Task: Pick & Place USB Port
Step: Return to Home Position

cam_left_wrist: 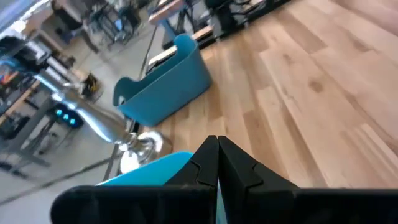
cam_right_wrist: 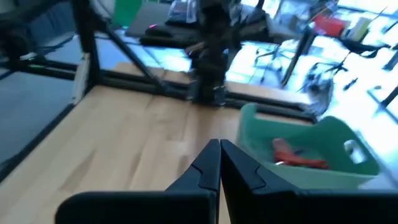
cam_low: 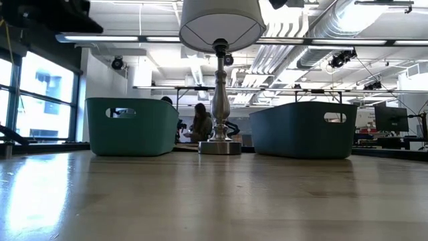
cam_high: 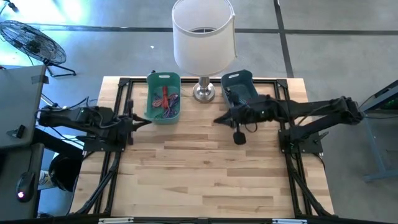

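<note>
A green bin [cam_high: 163, 97] stands left of the lamp base [cam_high: 203, 93] and holds red and other coloured cords [cam_right_wrist: 300, 159]. A dark blue bin [cam_high: 239, 86] stands right of the lamp. I cannot make out a USB port in any view. My left gripper [cam_high: 148, 121] is shut with nothing between its fingers [cam_left_wrist: 217, 158]; it hovers just near-left of the green bin. My right gripper [cam_high: 217, 120] is also shut [cam_right_wrist: 219, 157] on nothing; it hovers above the table just nearer than the lamp base, pointing toward the green bin.
A tall lamp with a white shade [cam_high: 204, 32] stands at the far middle, between the bins [cam_low: 130, 126] [cam_low: 304, 128]. Black frame rails [cam_high: 118, 112] run along the table's left, right and far edges. Bare wood [cam_high: 205, 174] lies in the near half.
</note>
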Controlling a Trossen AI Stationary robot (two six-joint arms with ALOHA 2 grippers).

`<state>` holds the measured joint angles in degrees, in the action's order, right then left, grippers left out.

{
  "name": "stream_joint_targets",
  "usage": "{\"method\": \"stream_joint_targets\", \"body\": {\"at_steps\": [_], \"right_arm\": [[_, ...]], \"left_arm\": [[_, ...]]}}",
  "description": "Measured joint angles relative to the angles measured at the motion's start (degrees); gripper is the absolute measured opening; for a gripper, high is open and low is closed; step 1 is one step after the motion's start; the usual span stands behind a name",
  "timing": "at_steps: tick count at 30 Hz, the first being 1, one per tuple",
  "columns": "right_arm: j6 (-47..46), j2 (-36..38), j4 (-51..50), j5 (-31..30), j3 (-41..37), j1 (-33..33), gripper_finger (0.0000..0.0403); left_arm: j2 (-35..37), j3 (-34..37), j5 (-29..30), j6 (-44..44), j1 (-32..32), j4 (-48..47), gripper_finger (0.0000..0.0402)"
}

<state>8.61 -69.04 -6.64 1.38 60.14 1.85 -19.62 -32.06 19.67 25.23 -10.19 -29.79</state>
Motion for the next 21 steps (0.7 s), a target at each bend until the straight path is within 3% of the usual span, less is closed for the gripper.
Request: {"method": "stream_joint_targets", "body": {"at_steps": [7, 12, 21], "right_arm": [[2.01, 0.86, 2.28, 0.62, -0.02, -2.30, 0.0000], [2.16, 0.98, 1.24, 0.53, -0.04, -2.38, 0.0000], [1.94, 1.01, 0.00, -2.79, -0.08, -1.82, 0.0000]], "left_arm": [[12.37, 13.64, -1.08, 2.63, -2.33, 9.82, 0.0000], [19.52, 18.77, -2.30, 1.63, -2.24, 9.93, 0.0000], [19.22, 24.17, -4.25, 1.49, -2.24, 14.48, 0.0000]]}}
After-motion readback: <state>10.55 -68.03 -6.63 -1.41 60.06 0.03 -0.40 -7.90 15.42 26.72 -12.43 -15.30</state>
